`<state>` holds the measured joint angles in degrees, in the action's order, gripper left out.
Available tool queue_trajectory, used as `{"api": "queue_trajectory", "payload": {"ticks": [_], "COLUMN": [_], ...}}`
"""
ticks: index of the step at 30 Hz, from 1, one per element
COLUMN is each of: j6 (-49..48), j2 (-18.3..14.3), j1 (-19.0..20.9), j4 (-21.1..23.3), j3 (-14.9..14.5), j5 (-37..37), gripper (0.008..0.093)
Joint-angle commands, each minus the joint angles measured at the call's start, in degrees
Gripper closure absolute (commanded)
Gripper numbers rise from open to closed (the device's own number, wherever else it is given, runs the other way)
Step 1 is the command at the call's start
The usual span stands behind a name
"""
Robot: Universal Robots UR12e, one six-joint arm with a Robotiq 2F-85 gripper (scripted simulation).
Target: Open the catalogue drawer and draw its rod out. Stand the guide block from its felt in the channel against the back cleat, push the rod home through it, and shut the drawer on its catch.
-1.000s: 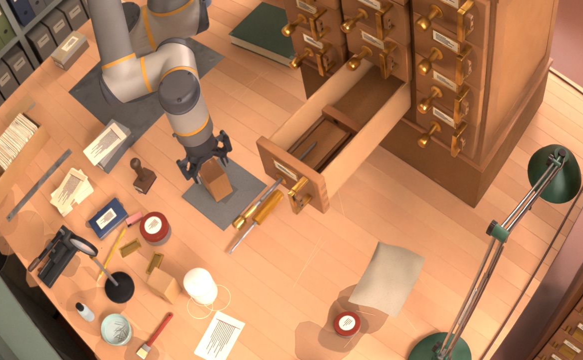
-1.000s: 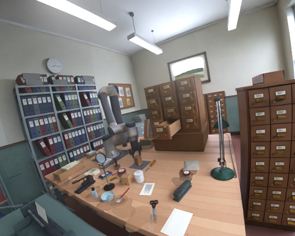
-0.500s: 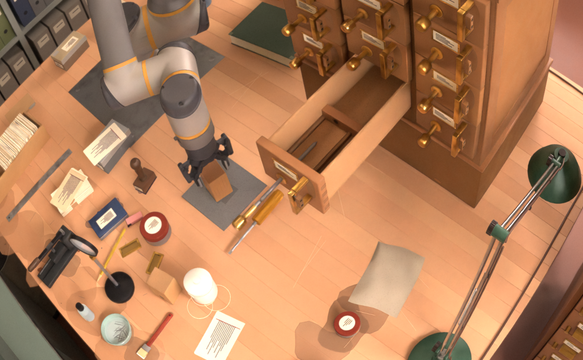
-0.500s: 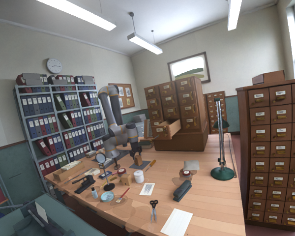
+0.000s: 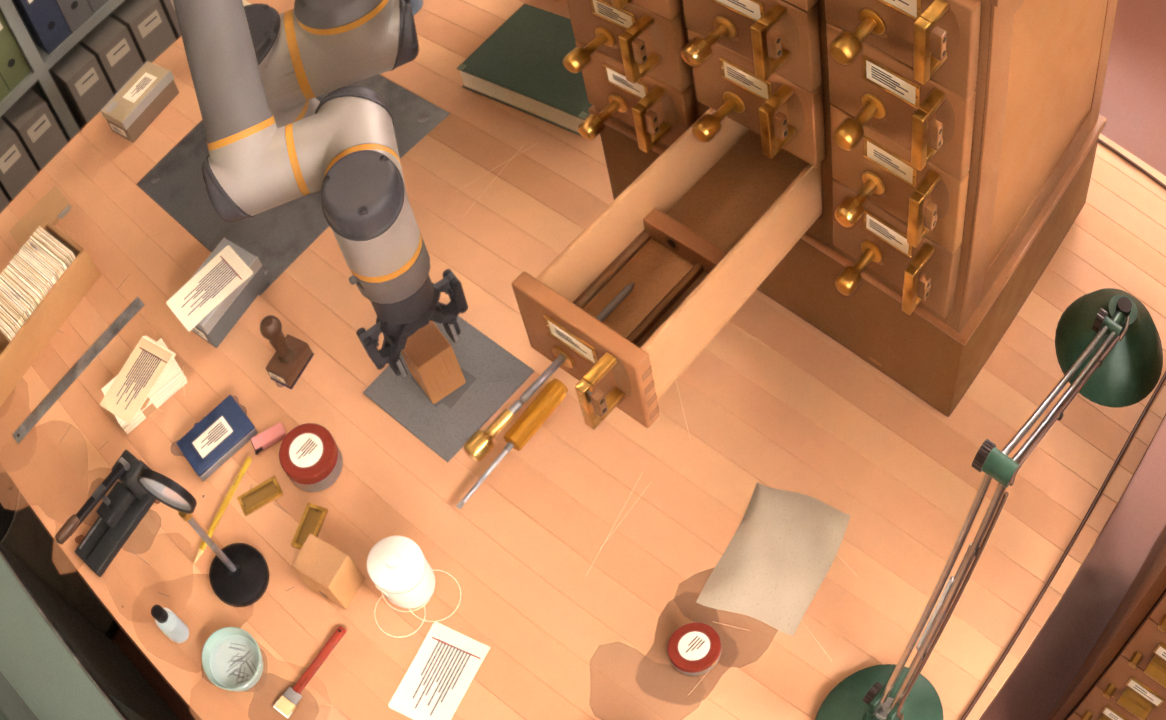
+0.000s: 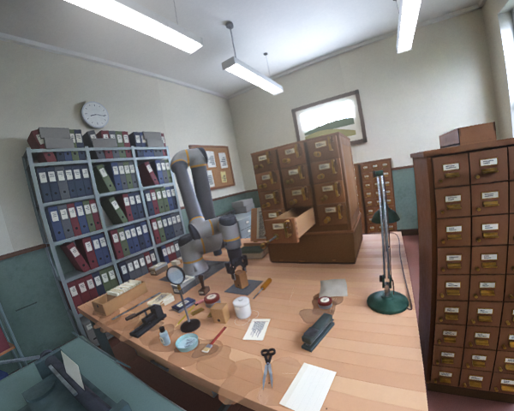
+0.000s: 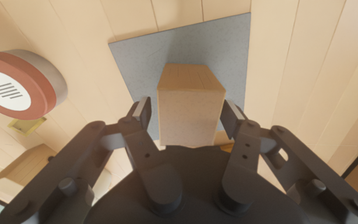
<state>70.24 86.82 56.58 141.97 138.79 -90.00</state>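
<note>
My gripper (image 7: 185, 112) hangs low over the grey felt (image 5: 449, 385), its fingers on either side of the upper part of the wooden guide block (image 5: 433, 365). The block (image 7: 190, 103) stands upright on the felt (image 7: 184, 52) left of the drawer. The catalogue drawer (image 5: 668, 260) is pulled out of the cabinet, showing its channel and back cleat (image 5: 681, 235). The rod (image 5: 516, 394) with its brass knob sticks far out through the drawer front toward the felt. A yellow-handled screwdriver (image 5: 511, 439) lies beside it. The gripper is open and holds nothing.
Behind the drawer rises the card cabinet (image 5: 847, 134) with brass pulls. A red-lidded tin (image 5: 308, 455), a rubber stamp (image 5: 285, 351), a second wooden block (image 5: 328, 569) and card stacks lie left of the felt. A green desk lamp (image 5: 1098, 349) stands at right.
</note>
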Motion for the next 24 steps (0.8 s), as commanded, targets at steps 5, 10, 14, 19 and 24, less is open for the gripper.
{"api": "queue_trajectory", "payload": {"ticks": [5, 10, 14, 19, 24], "j6": [0.0, 0.0, 0.0, 0.0, 0.0], "j2": [0.02, 0.02, 0.02, 0.02, 0.01], "j1": [0.0, 0.0, 0.0, 0.0, 0.0], "j4": [0.02, 0.02, 0.02, 0.03, 0.03], "j3": [-0.04, -0.04, -0.03, -0.03, -0.03], "j5": [0.0, 0.0, 0.0, 0.0, 0.0], "gripper": [0.0234, 0.0259, 0.0339, 0.0439, 0.0539]}}
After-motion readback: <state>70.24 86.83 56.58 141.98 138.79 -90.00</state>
